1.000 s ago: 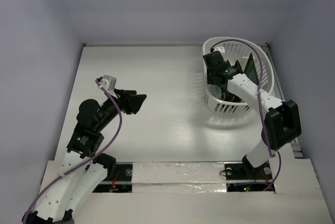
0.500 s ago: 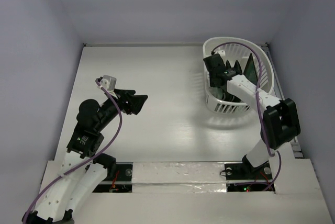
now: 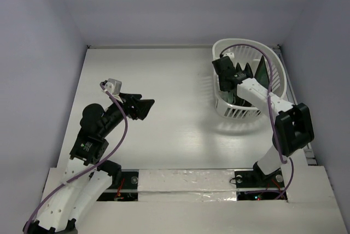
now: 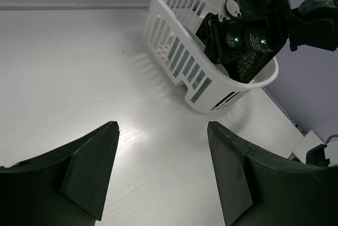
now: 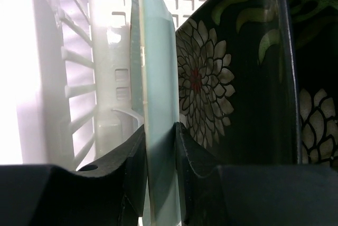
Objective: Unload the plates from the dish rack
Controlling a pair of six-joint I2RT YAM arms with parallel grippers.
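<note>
Plates (image 3: 261, 72) stand on edge in the dish rack (image 3: 235, 111), which sits at the far right of the table (image 4: 79, 67). The right claw (image 5: 160, 136) reaches down inside the rack and is clenched on the pale mint plate (image 5: 153, 67), one finger against each face near the plate's edge. Just behind it leans a dark flowered plate (image 5: 211, 88), so close to the right-hand finger that I cannot tell whether they touch. The left claw (image 4: 163, 168) hangs released and empty over the open middle of the table, well apart from the rack.

The step in hand looks like drawing the mint plate out. To do it well, the grip should be firm before any lift, since a glazed plate pinched by its thin edge is likely to slip or swing. The pull should probably go straight along the plate's own plane, up and out, keeping it upright until it clears the rim. Tilting early would press it against the slotted wall on one side or the flowered plate on the other.

Two risks stand out. The neighbouring plate may be dragged or tipped by the finger beside it. The rack seems light, so it may rise or slide if the plate catches on the grid. A slow start would show either fault in time to stop.
</note>
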